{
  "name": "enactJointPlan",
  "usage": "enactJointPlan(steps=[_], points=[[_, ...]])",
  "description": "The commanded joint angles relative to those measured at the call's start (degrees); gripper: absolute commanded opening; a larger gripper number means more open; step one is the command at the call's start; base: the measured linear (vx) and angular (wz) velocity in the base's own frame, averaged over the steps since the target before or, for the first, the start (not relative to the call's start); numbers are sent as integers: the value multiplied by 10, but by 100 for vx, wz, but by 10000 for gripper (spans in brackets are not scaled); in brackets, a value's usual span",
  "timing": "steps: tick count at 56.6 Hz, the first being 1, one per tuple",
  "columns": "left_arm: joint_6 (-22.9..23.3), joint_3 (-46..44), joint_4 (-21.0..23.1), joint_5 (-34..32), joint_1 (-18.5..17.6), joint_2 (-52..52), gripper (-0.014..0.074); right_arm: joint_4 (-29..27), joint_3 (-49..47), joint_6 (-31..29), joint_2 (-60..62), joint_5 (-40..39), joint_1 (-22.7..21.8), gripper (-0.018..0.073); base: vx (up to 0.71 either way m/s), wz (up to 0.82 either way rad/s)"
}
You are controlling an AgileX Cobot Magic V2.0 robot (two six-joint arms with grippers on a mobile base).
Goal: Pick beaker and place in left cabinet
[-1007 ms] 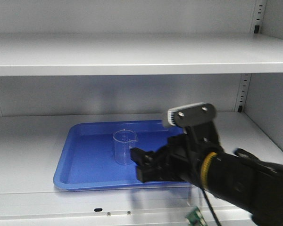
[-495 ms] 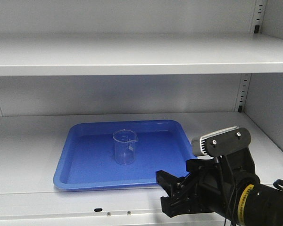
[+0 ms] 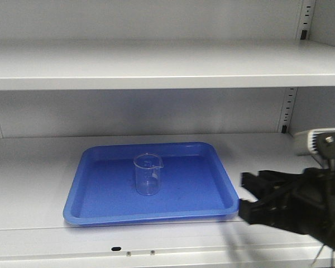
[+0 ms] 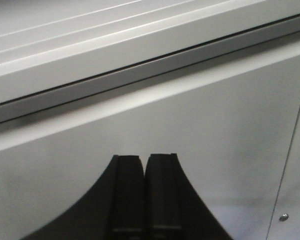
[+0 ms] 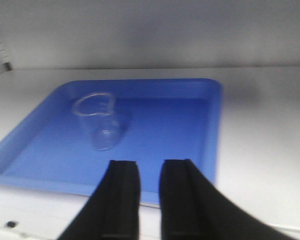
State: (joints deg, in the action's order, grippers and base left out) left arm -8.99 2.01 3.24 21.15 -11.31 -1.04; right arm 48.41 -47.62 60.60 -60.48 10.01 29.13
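Observation:
The beaker [image 3: 147, 174], small and clear with a spout, stands upright in a blue tray [image 3: 195, 178] on the lower shelf of the pale grey cabinet [image 3: 156, 67]. Nothing holds it. My right gripper [image 3: 247, 196] hovers off the tray's front right corner, fingers pointing left, nearly shut with nothing between them. In the right wrist view the beaker [image 5: 99, 125] sits ahead and left of the gripper [image 5: 149, 165], well apart, on the tray [image 5: 165, 125]. My left gripper [image 4: 144, 157] is shut and empty, facing a pale grey panel [image 4: 190, 115].
An upper shelf [image 3: 167, 75] spans the cabinet above the tray. Perforated peg strips [image 3: 289, 109] run up the back right corner. The cabinet's right wall [image 3: 324, 128] stands close to my right arm. White shelf surface [image 3: 33, 173] lies left of the tray.
My right arm has pulled back from in front of the beaker and swung right, off the tray's front edge. The beaker stays standing in the tray.

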Motion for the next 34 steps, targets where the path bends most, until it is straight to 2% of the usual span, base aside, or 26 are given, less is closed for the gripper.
enactJointPlan(steps=[1, 6, 11, 16, 19, 24, 34], points=[[1, -11, 3, -46, -3, -6, -6, -121, -17, -132, 22, -13, -48, 75, 0, 0], [1, -11, 3, -46, -3, -6, -6, -221, -17, -281, 33, -13, -94, -15, 0, 0], [1, -11, 3, -46, -3, -6, -6, -309, -17, -421, 48, -11, -130, -11, 0, 0], [1, -11, 3, -46, -3, -6, -6, -368, -9, -530, 70, -11, -160, -9, 0, 0], [1, -11, 3, -46, -3, -6, -6, -400, 8, -569, 91, -15, -178, -8, 0, 0], [1, -11, 3, -46, -3, -6, -6, -423, 61, -583, 144, -33, -217, -7, 0, 0], [1, -11, 3, -46, -3, -6, -6, -421, 216, -543, 285, -75, -280, -6, 0, 0]])
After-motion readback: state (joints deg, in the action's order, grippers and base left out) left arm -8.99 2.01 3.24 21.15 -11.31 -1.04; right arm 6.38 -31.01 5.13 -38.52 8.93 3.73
